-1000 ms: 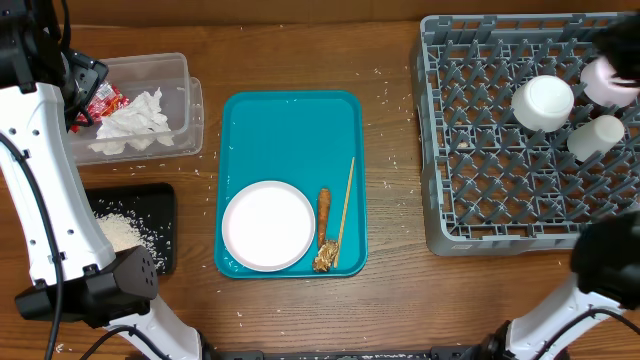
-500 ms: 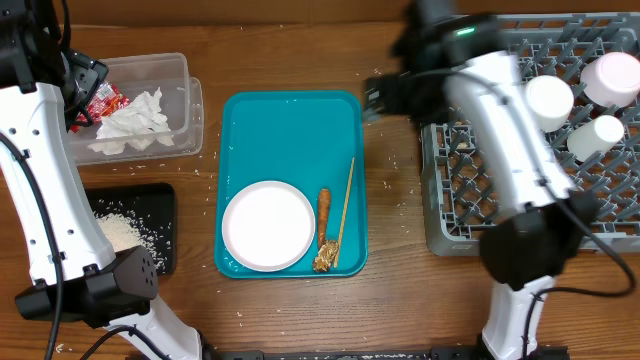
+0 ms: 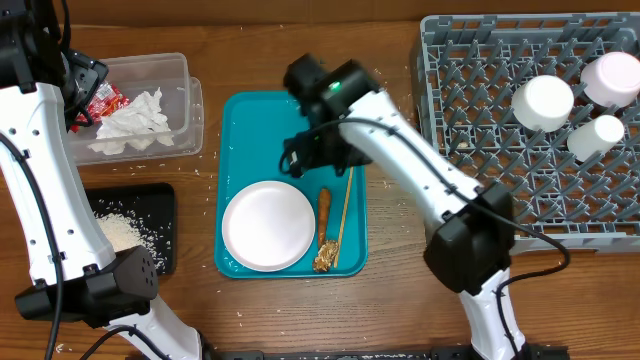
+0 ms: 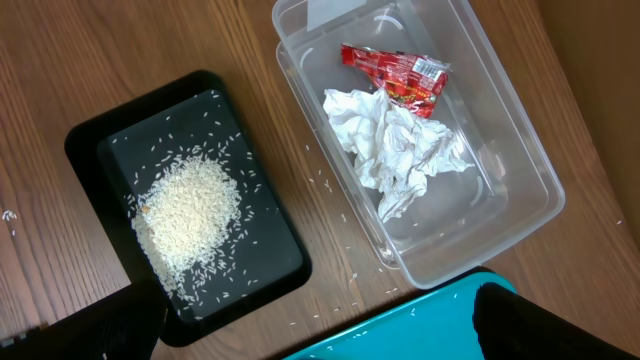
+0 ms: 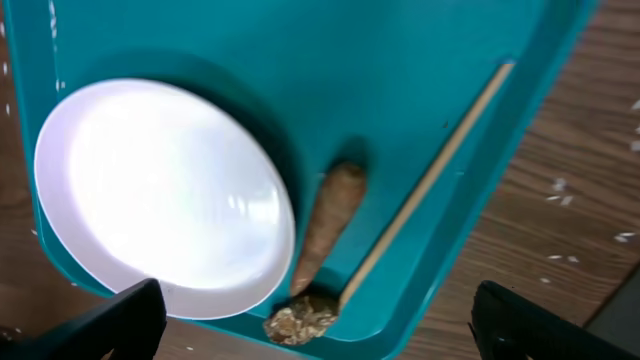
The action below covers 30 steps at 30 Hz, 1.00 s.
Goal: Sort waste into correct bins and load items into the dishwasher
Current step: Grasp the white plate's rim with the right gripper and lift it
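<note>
Waste lies sorted by kind: the crumpled white napkin (image 4: 400,150) and red shiny snack wrapper (image 4: 395,72) in the clear rectangular plastic tub (image 4: 520,190), the loose white rice grains (image 4: 185,215) in the shallow black rectangular tray (image 4: 90,140) (food apart from paper, it seems). On the large flat teal tray (image 3: 300,120) lie the round pale plate (image 3: 268,225), small orange carrot (image 3: 323,215) and brown lumpy food scrap (image 3: 325,260). The right gripper (image 3: 303,158), its arm stretched leftward from the large grey pegged dish rack (image 3: 480,200), hovers above them with fingers wide apart and empty. The left gripper (image 3: 78,82) hangs over the bins, likewise spread.

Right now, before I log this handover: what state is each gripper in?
Left gripper: open, holding nothing.
Right gripper: open, holding nothing.
</note>
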{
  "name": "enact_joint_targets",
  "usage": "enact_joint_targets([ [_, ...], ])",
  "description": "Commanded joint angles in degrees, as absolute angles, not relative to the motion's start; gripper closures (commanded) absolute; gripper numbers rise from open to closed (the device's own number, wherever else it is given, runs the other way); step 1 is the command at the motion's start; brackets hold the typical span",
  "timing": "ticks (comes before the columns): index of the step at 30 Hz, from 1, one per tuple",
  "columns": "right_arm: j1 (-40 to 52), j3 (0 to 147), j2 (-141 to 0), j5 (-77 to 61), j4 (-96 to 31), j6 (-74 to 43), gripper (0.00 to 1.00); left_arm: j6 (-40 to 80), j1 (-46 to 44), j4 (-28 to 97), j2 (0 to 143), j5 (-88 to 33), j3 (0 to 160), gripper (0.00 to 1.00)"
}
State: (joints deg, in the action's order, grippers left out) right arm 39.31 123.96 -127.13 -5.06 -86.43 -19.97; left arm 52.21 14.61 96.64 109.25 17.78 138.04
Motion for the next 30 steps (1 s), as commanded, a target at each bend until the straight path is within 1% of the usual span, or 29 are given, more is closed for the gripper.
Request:
enact_joint_targets([
  [1, 41.1, 123.8, -129.4, -4.1, -85.2, -21.2, 0.00, 52.9, 14.2, 96.7, 108.6, 18.0, 138.0, 0.00],
  [5, 42.9, 123.7, -131.4, -4.1, -83.9, -20.1, 0.00, 52.9, 14.2, 96.7, 108.6, 18.0, 138.0, 0.00],
  [7, 43.5, 123.6, -132.2, -4.1, -83.0, -17.1, 0.00, 52.9, 14.2, 96.7, 108.6, 18.0, 138.0, 0.00],
  [9, 43.9, 123.5, -132.7, -4.1, -81.4, -13.1, 0.04, 52.9, 14.2, 96.7, 108.6, 18.0, 138.0, 0.00],
  [11, 44.3, 122.9, -132.8, -4.1, -79.0, -8.9, 0.12, 52.9, 14.2, 96.7, 108.6, 18.0, 138.0, 0.00],
  [15, 45.1, 122.1, -132.8, -4.1, -75.6, -1.1, 0.24, 52.9, 14.2, 96.7, 108.6, 18.0, 138.0, 0.00],
  [18, 45.0, 120.7, -132.8, -4.1, -72.6, 0.1, 0.34, 52.9, 14.2, 96.7, 108.6, 18.0, 138.0, 0.00],
  [21, 45.0, 117.5, -132.8, -4.1, -68.3, 0.5, 0.39, 52.9, 14.2, 96.7, 108.6, 18.0, 138.0, 0.00],
  [22, 45.0, 114.9, -132.8, -4.1, -65.5, 0.5, 0.42, 52.9, 14.2, 96.7, 108.6, 18.0, 138.0, 0.00],
  [25, 45.0, 111.2, -132.8, -5.0, -62.8, 0.4, 0.43, 52.9, 14.2, 96.7, 108.6, 18.0, 138.0, 0.00],
  [30, 45.0, 108.6, -132.8, -6.0, -62.3, 0.3, 0.44, 52.9, 14.2, 96.7, 108.6, 18.0, 138.0, 0.00],
])
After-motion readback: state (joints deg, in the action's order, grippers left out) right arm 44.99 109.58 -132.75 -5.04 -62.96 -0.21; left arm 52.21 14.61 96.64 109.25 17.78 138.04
